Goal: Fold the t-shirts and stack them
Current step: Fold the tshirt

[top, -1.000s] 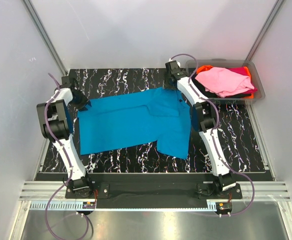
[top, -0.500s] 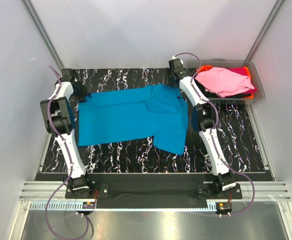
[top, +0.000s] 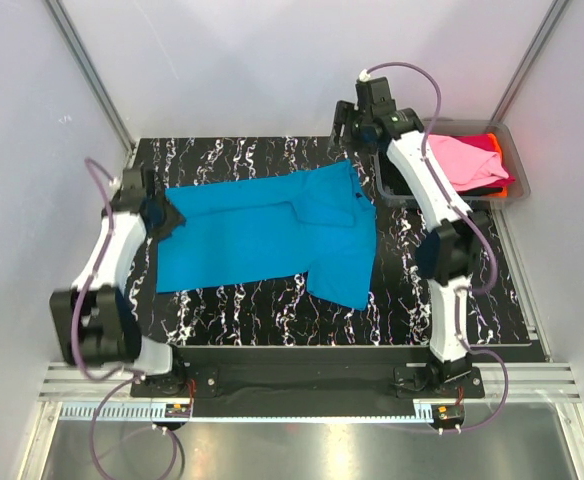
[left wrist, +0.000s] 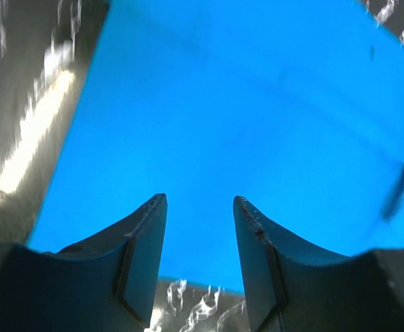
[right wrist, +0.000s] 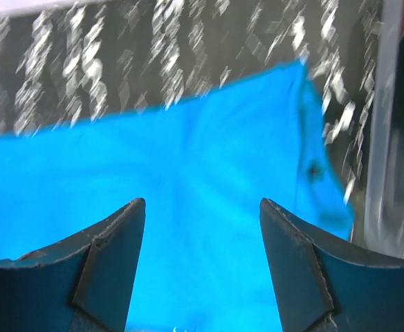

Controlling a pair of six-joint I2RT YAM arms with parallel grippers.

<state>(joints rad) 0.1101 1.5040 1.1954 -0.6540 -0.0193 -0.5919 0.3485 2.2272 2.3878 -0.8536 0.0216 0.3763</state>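
A bright turquoise-blue t-shirt (top: 262, 235) lies spread flat on the black marbled table (top: 452, 300), one sleeve pointing toward the near edge. My left gripper (top: 159, 213) hovers at the shirt's left edge. Its jaws stand open over the blue cloth (left wrist: 243, 104) with nothing between them (left wrist: 199, 202). My right gripper (top: 349, 126) is raised above the shirt's far right corner, and it is open wide (right wrist: 202, 204) and empty, looking down on the shirt (right wrist: 188, 180). A light pink t-shirt (top: 467, 160) tops a pile of orange, magenta and black ones in the bin.
The clear grey plastic bin (top: 520, 186) stands at the table's far right corner, and its wall (right wrist: 392, 138) shows at the right of the right wrist view. White walls enclose the table on three sides. Both arm bases are bolted at the near edge.
The shirt was drawn slightly toward the far side, then left lying. Both grippers widened and let go of it. The right one rose and moved back, and the left arm swung outward.
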